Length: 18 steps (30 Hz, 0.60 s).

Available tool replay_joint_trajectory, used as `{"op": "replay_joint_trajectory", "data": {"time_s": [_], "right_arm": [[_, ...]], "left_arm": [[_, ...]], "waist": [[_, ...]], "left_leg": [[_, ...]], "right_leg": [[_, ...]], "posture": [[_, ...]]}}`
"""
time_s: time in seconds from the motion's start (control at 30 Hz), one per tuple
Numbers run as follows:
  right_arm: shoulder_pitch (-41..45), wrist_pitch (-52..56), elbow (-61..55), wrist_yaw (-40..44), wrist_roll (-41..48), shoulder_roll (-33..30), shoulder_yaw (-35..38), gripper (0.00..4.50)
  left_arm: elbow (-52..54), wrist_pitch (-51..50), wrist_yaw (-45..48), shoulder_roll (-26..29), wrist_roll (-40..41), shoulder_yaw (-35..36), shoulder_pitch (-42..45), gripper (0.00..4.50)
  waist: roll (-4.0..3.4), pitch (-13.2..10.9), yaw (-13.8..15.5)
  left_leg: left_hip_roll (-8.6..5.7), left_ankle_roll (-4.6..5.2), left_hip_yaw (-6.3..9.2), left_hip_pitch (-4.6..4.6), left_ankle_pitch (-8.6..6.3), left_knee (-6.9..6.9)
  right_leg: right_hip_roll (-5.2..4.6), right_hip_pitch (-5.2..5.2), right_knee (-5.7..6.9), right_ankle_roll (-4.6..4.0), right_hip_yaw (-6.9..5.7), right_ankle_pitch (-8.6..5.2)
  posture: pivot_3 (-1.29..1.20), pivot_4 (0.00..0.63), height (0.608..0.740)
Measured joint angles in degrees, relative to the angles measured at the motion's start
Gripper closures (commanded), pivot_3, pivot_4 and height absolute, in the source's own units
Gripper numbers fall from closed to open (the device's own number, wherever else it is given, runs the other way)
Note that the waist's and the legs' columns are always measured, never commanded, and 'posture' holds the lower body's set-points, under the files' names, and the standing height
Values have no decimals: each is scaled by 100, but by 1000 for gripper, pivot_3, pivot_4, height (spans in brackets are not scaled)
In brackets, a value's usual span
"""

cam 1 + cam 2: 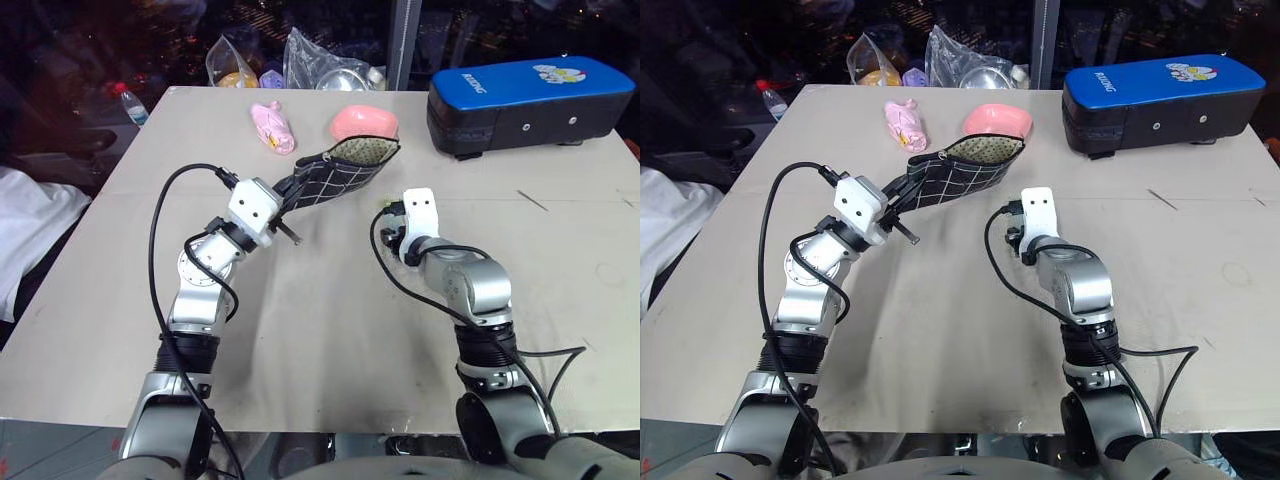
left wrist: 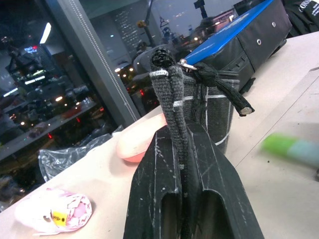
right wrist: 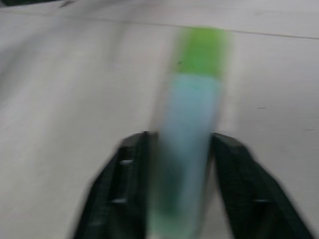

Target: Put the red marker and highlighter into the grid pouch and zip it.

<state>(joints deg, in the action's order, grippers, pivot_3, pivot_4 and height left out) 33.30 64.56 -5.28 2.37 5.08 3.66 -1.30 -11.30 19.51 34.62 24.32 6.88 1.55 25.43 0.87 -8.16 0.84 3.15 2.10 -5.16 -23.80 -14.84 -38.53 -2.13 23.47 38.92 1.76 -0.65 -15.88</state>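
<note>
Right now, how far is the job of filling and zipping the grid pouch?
The grid pouch is held up by the left gripper, shut on its end, mouth open. The right gripper has the highlighter between its fingers on the table. I cannot see the red marker, so it may be inside. Left: drop in the highlighter, then zip.

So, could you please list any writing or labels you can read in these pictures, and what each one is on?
White brand lettering on the big blue and black padded case: too small to read.
Cartoon sticker on that case: no legible words.
Yellow tag on the pink wrapped packet: blurred, unreadable.
Black grid-lined fabric pouch: no legible text.
</note>
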Motion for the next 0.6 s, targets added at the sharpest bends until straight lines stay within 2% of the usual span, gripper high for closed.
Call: {"op": "replay_joint_trajectory", "data": {"time_s": [0.23,0.33,0.43,0.5,0.6], "right_arm": [[79,119,18,106,224,-335,49,3764],[62,98,-41,180,231,-740,65,3764],[-60,-333,-47,515,72,-1610,-198,3764],[-128,-1308,-2,1070,-354,-2831,-775,3764],[-65,-2787,85,1781,-712,-3816,-926,3764]], "left_arm": [[0,23,-10,-38,-3,1,-52,4500],[0,49,-10,-50,-4,2,-53,4500],[0,62,-7,-54,-4,7,-56,4500],[-6,71,13,-58,-3,4,-55,4500],[-7,74,71,-76,0,-20,-49,4500]], "waist": [[7,4,19],[7,4,15],[6,1,3],[-13,-14,-17],[-14,-14,-108]], "left_leg": [[-11,3,17,-1,-1,-6],[-11,3,17,-2,-1,-5],[-11,5,16,-6,-2,-4],[-14,7,5,-14,-3,-2],[-6,5,3,-10,-2,5]], "right_leg": [[-10,-11,-2,0,-13,0],[-10,-11,-4,0,-13,0],[-10,-7,-7,0,-12,0],[-9,7,-8,1,1,0],[13,12,-11,2,8,0]], "posture": [[0,150,737],[0,150,737],[0,150,737],[0,150,737],[0,150,737]]}}
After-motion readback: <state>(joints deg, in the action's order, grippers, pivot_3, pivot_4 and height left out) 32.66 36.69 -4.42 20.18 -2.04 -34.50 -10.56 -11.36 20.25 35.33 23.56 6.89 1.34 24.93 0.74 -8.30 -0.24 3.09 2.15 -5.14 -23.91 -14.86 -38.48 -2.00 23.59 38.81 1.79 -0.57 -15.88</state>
